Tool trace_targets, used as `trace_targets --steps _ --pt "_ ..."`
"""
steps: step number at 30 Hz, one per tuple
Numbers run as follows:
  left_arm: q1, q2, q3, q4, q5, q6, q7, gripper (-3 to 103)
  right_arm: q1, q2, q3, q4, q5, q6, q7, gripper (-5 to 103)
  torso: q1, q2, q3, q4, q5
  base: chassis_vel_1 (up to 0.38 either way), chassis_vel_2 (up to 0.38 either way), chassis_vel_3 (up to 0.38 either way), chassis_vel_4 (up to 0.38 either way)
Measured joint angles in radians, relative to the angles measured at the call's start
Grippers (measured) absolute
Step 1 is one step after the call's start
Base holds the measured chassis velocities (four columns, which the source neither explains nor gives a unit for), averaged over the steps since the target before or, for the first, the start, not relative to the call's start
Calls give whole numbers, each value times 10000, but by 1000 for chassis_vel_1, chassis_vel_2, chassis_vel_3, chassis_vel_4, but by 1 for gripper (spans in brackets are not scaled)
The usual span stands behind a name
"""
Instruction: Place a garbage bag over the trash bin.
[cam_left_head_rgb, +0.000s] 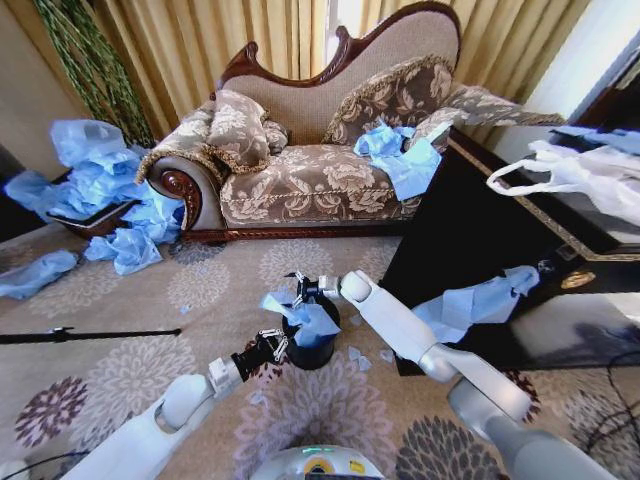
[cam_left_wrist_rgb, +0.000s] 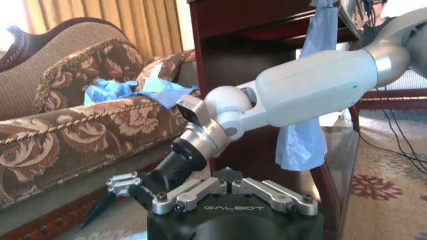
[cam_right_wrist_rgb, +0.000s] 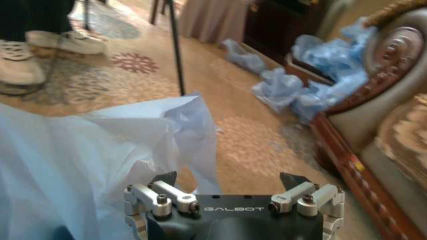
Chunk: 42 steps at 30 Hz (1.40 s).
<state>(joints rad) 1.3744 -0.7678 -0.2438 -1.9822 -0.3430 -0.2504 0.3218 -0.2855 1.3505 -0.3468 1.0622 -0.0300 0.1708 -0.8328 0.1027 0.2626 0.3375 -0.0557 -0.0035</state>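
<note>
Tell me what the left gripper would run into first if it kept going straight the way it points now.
Most likely the right gripper and its wrist, which sit straight ahead of the left gripper at the trash bin, where the garbage bag is draped. Depth is uncertain; it may touch the bin's rim first.

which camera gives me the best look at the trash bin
The head view: the trash bin stands on the carpet between both grippers, its black wall visible under the garbage bag draped over its top. The right wrist view gives the bag's blue plastic close up, the left wrist view the right arm; neither clearly shows the bin.
</note>
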Motion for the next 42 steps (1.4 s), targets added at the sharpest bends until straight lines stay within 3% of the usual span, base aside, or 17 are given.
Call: trace_targets --steps 9,16,19,22,23,27,32,34,37,40,41,42 --pt "34 -137 100 -100 214 -11 67 0 83 957 -264 -424 -869 437 -5 100 0 0 0 6 0 0 0 0 0" --pt "152 -150 15 -184 267 -74 70 0 115 1259 -429 -626 -1175 640 -46 100 0 0 0 4 -1 0 0 0 0" --pt "169 -174 14 -198 282 -110 54 0 44 1392 -468 -743 -1207 709 295 100 0 0 0 3 -1 0 0 0 0" --pt "249 -193 38 -253 388 -216 -86 0 -117 1577 -474 -927 -1239 582 2059 100 0 0 0 6 0 0 0 0 0" --pt "249 -193 38 -253 388 -216 -86 0 -117 1577 -474 -927 -1239 582 2059 100 0 0 0 6 0 0 0 0 0" --pt "362 -151 -90 -280 454 -345 -362 0 -71 1401 -120 -956 -1194 124 4161 100 0 0 0 5 1 0 0 0 0" --pt "290 -143 -297 -200 392 -398 -911 0 -241 763 613 -508 -1017 -583 5451 100 0 0 -1 3 1 0 0 0 0" --pt "277 -143 -322 -175 372 -398 -1004 0 -308 673 712 -448 -999 -657 5550 100 0 0 -1 3 2 0 0 0 0" --pt "155 -146 -536 12 231 -398 -1536 16 -957 136 1396 -20 -938 -1088 6316 100 0 0 -1 0 3 0 0 0 0" --pt "102 -116 -586 105 180 -398 -1647 22 -1261 -4 1696 71 -890 -1209 6788 100 0 0 0 2 2 0 0 0 0" --pt "55 -74 -612 171 145 -401 -1679 27 -1450 -40 1893 49 -881 -1216 7242 100 0 0 -1 1 2 0 0 0 0" --pt "-52 43 -603 303 52 -434 -1653 43 -1741 56 2484 -203 -874 -1245 7983 100 0 0 -1 4 2 0 0 0 0"
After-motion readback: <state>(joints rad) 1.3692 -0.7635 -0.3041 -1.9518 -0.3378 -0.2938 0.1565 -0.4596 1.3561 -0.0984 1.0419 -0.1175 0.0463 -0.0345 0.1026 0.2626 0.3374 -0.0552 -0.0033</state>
